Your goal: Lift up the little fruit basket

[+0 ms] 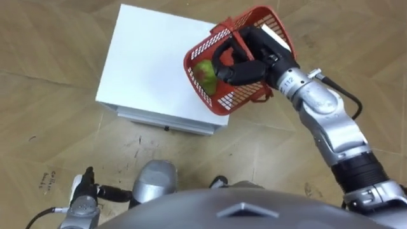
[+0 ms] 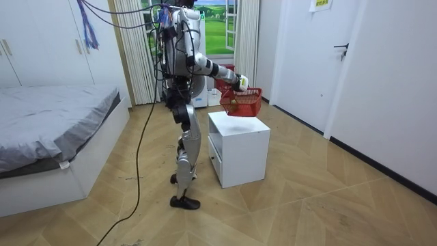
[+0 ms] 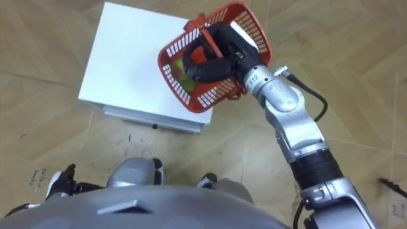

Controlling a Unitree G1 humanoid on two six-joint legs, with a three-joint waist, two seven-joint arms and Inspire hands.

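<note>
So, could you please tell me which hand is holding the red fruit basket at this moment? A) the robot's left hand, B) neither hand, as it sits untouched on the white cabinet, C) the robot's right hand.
C: the right hand has its fingers curled round the handle of the red fruit basket, which is tilted over a corner of the white cabinet.

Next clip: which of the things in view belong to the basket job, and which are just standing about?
Job in hand:
red fruit basket, gripped by the right hand
green fruit inside it
white cabinet beneath it

Just standing about:
bed
curtains
white door
wardrobe
</note>
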